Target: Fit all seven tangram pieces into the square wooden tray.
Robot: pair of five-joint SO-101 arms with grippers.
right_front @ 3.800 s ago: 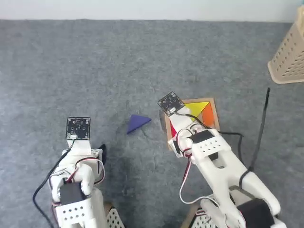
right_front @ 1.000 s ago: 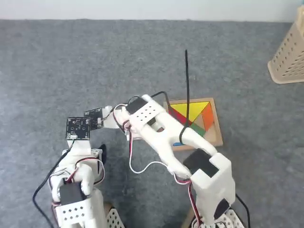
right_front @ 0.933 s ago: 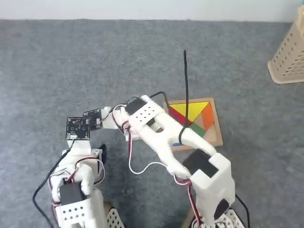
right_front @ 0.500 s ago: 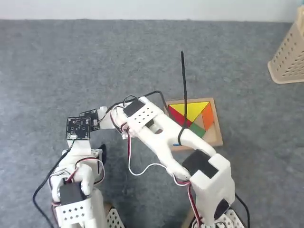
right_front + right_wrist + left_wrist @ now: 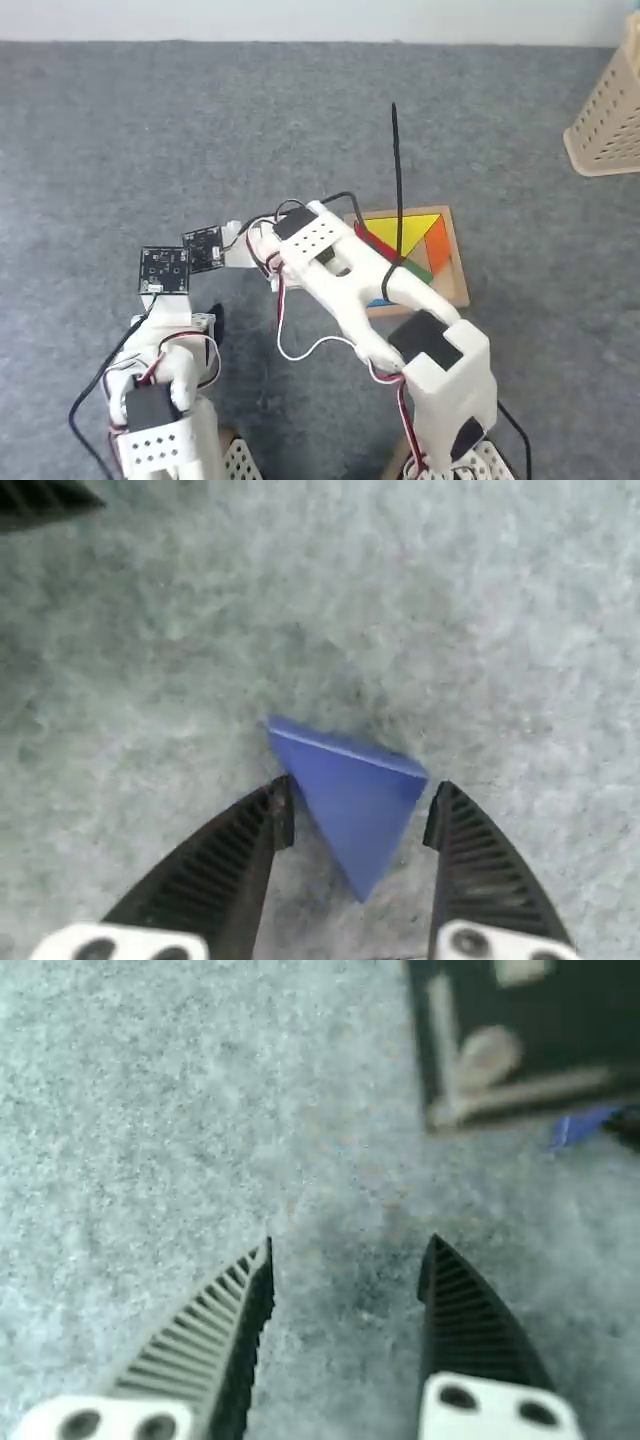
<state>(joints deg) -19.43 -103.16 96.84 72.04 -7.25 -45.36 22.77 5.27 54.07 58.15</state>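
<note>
While the right gripper (image 5: 361, 790) hangs spread wide, left of centre in the high view, the blue triangle (image 5: 350, 780) lies between its fingertips.

No legible text, label, number or sign anywhere. Pale specks on the black circuit board (image 5: 164, 270), too small to read.
</note>
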